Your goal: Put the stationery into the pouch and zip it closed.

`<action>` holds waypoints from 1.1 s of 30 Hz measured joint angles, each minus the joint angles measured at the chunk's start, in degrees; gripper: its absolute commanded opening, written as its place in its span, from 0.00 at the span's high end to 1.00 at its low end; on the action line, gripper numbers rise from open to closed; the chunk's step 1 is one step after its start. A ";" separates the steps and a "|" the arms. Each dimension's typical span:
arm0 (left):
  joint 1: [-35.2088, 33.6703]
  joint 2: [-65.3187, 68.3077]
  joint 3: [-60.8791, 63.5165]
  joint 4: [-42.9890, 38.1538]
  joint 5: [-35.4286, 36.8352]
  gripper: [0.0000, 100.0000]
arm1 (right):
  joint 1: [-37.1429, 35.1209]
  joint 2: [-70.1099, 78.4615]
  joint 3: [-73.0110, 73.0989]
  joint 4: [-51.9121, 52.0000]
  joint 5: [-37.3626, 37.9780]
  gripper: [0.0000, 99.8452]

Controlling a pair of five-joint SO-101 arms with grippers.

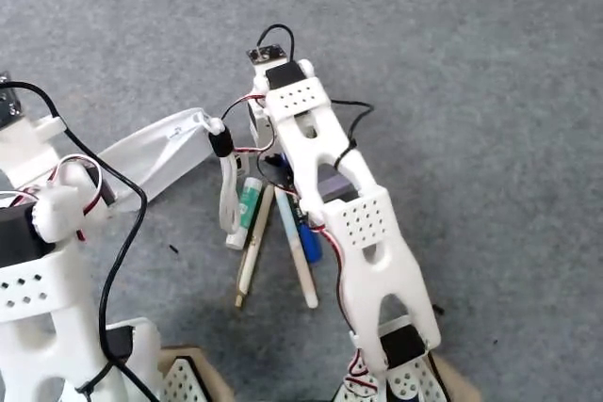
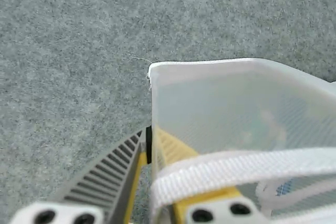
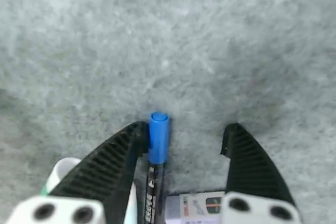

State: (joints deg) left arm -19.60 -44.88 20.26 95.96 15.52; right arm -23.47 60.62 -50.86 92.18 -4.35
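- Right arm [image 1: 363, 223] nearest, over the stationery on the surface [image 1: 490, 91]: one glue stick [image 1: 247, 206], one pencil [image 1: 251, 256], one pale pen [image 1: 300, 261], one blue marker [image 1: 312, 244]; one pouch [image 1: 155, 152] to their left.
- Left hand [image 2: 149, 148] clamped on the pouch edge.
- Right hand [image 3: 186, 129] open astride the blue marker, one eraser [image 3: 191, 203] just beside; blue marker hugs one jaw, so closing may roll it out.

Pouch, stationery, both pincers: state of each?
left pincer: shut on pouch
pouch: held, zip state unclear
right pincer: open, straddling blue marker
blue marker: on table, ungripped
green-and-white tube: on table, outside pouch
wooden pencil: on table, outside pouch
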 measured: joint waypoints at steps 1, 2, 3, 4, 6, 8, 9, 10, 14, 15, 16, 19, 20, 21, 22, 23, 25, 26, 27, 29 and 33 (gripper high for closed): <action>-0.09 0.00 0.00 0.00 0.00 0.97 | 0.00 0.00 -0.09 0.26 0.18 0.80; -0.09 0.00 0.00 0.00 0.00 0.97 | 0.00 0.00 -0.26 0.26 0.35 0.80; -0.09 0.00 0.00 0.00 0.00 0.97 | 0.00 0.00 -0.26 0.44 0.35 0.80; -0.09 0.00 0.00 0.00 0.00 0.97 | 0.00 0.00 -0.35 0.53 0.44 0.80; -0.09 0.00 0.00 0.00 0.00 0.97 | 0.00 0.00 -0.44 0.62 0.53 0.83; -0.09 0.00 0.00 0.00 0.00 0.97 | 0.09 0.35 -0.97 0.97 0.53 0.88; -0.09 0.00 0.00 0.00 0.00 0.97 | 0.18 0.35 -1.23 1.32 0.53 0.90; -0.09 0.00 0.00 0.00 0.00 0.97 | 0.26 0.35 -1.41 1.32 0.53 0.93; -0.09 0.00 0.00 0.00 0.00 0.97 | 0.44 0.35 -1.58 1.32 0.53 0.98; -0.09 0.00 0.00 0.00 0.00 0.97 | 0.44 0.35 -1.58 1.32 0.53 0.98; -0.09 0.00 0.00 0.00 0.00 0.97 | 0.44 0.35 -1.58 1.32 0.53 0.98; -0.09 0.00 0.00 0.00 0.00 0.97 | 0.44 0.44 -1.58 1.32 0.53 0.98; -0.09 0.00 0.00 0.00 0.00 0.97 | 0.44 0.44 -1.58 1.32 0.53 0.99; -0.09 0.00 0.00 0.00 0.00 0.97 | 0.44 0.44 -1.58 1.41 0.53 0.99; -0.09 0.00 0.00 0.00 0.00 0.97 | 0.44 0.44 -1.58 1.41 0.53 0.99; -0.09 0.00 0.00 0.00 0.00 0.97 | 0.44 0.44 -1.67 1.76 0.53 0.99; -0.09 0.00 0.00 0.00 0.00 0.97 | 0.44 0.53 -2.37 2.64 0.53 0.99; -0.09 0.00 0.00 0.00 0.00 0.97 | 0.44 0.97 -3.43 3.52 0.70 0.99; -0.09 0.00 0.00 0.00 0.00 0.97 | 0.44 1.23 -4.48 4.48 0.79 0.99; -0.09 0.00 0.00 0.00 0.00 0.97 | 0.35 1.67 -7.56 6.77 0.79 0.99; 0.09 0.00 0.00 0.00 0.00 0.97 | 1.58 1.85 -12.84 8.35 0.97 0.99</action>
State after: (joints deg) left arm -19.52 -44.88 20.26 95.96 15.52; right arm -21.89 62.46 -63.69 100.53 -3.38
